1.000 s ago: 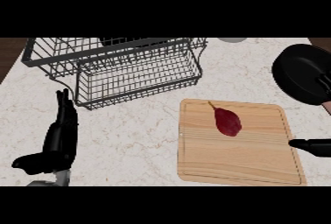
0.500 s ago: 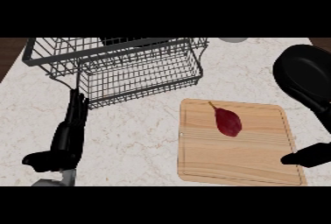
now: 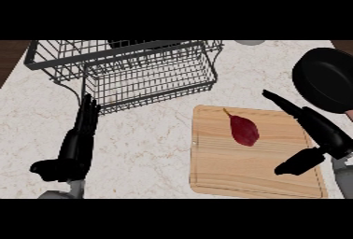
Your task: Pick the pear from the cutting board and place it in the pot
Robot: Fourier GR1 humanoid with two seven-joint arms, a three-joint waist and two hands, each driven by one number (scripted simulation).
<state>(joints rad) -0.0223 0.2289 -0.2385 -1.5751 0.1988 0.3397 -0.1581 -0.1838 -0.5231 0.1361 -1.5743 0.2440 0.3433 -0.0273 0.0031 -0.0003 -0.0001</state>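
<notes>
- Pear [image 3: 244,131], dark red with a thin stem pointing up-left, lies flat on the cutting board [image 3: 228,179], upper-middle area, nothing touching it.
- Cutting board: light wood, sits on the marble counter [image 3: 158,140], right of centre.
- Right hand [image 3: 324,133] over the board's right edge, fingers straight and spread, thumb sticking out low toward the board; holds nothing, to the right of the pear and apart from it.
- Left hand [image 3: 76,147] at lower left on the counter, fingers straight and pointing up, resting, holds nothing.
- Pot [image 3: 324,84], black and round, at the right edge above the board, partly cut off.
- Wire basket [image 3: 138,74] at upper left, fingertips of left hand near its front corner.
</notes>
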